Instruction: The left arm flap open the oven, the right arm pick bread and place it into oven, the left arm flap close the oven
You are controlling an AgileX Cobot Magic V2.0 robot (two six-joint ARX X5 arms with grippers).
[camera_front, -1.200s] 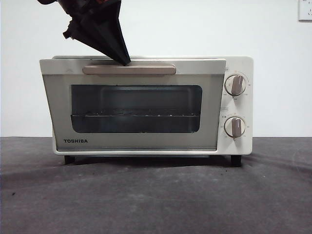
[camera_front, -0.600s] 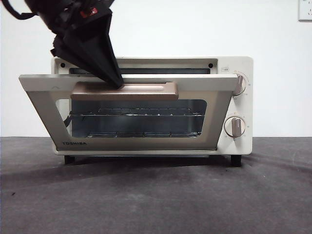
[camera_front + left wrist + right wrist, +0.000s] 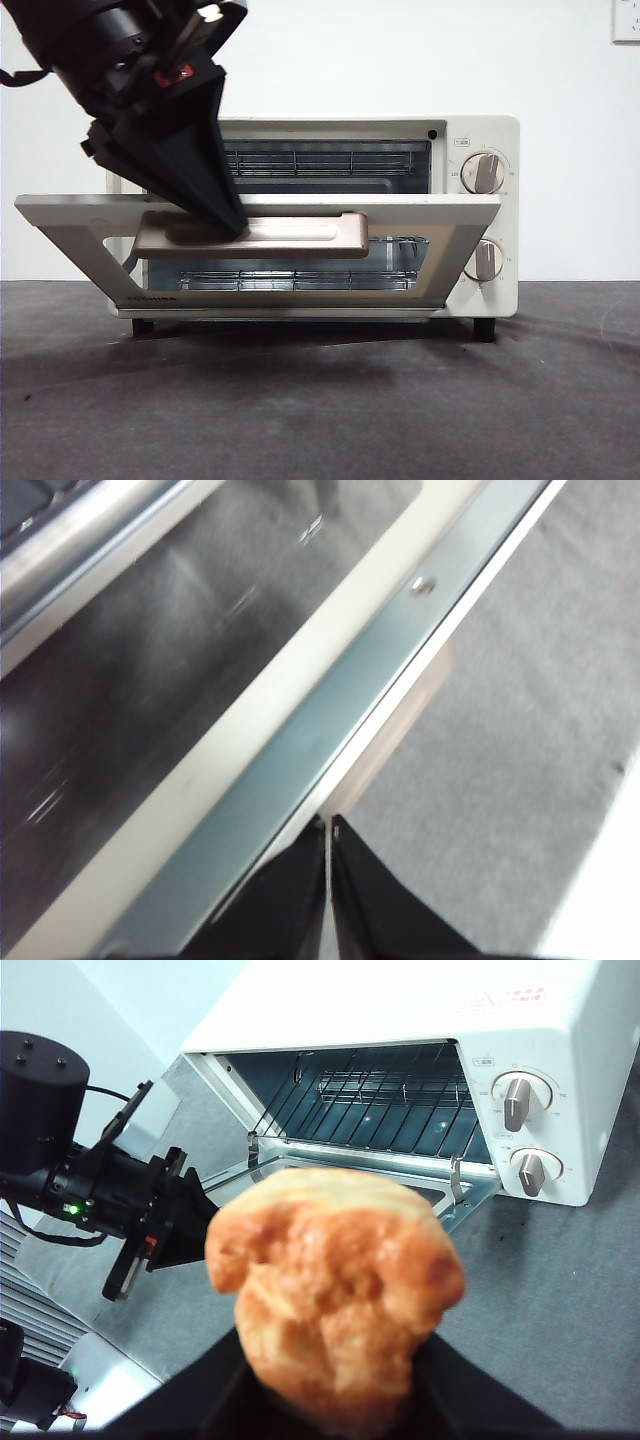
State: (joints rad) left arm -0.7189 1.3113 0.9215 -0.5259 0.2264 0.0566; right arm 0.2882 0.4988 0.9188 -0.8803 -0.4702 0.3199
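Two closed fingertips of left hand on oven handle.

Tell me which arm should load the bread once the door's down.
Right. Its claw already holds the bread facing the oven; the left claw is pressing the door handle.

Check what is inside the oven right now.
Inside the oven only a bare wire rack shows; its floor is hidden behind the half-lowered door. The bread sits outside, in the right end effector.
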